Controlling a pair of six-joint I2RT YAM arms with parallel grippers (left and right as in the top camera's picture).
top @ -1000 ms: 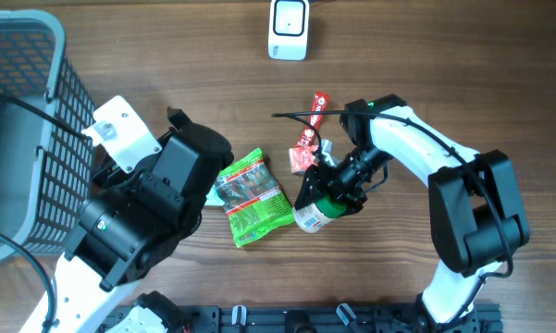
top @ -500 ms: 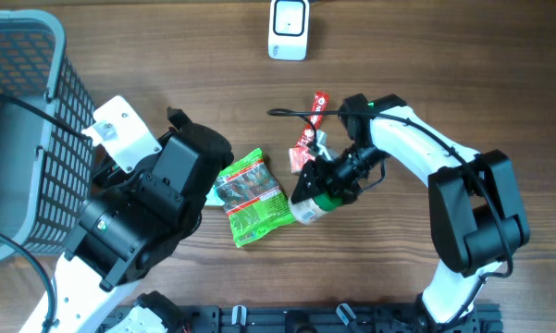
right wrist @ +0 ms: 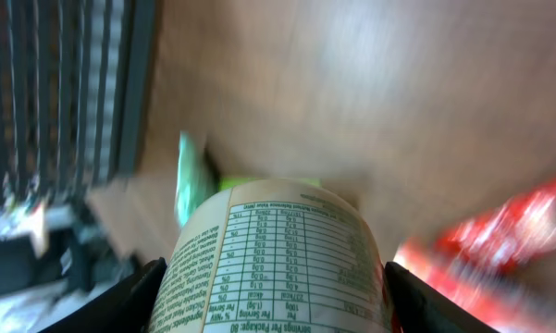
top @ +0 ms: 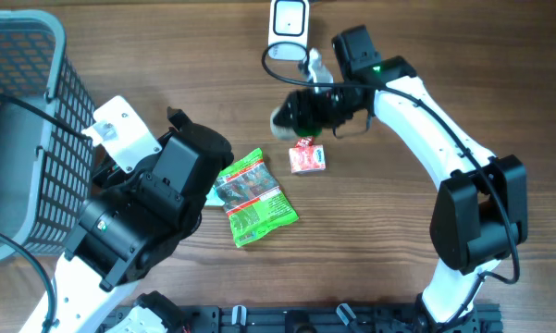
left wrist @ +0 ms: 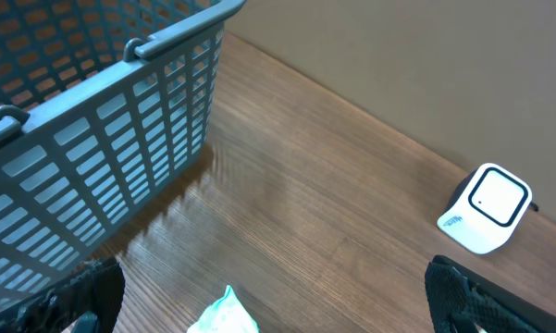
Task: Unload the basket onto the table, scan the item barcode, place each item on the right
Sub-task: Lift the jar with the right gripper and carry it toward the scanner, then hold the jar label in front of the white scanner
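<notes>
A grey mesh basket (top: pixel 18 111) stood at the table's 9 o'clock. Beside it the left gripper (left wrist: pixel 278 310) hung idle with its claw spread wide over the tip of a green snack packet (top: pixel 254 199). A red packet (top: pixel 307 157) lay at the green one's 2 o'clock. Above it, the right gripper (top: pixel 315 106) pinched a small bottle (right wrist: pixel 278 259) between its fingers and held it off the wood, near the 6 o'clock side of the white barcode scanner (top: pixel 289 18), which sat at the table's 12 o'clock.

The wrist camera saw only the bottle's nutrition panel, and no barcode could be made out. The step in hand seemed to be presenting the bottle to the scanner. Doing it well would likely mean rolling the wrist until the barcode faced the scanner's window. The bottle would then need to be held still and level in front of it, with a firm enough squeeze that the round body could not twist.

Counted from left to right, there were one basket, two arms, at least three packets, one bottle and one scanner.
</notes>
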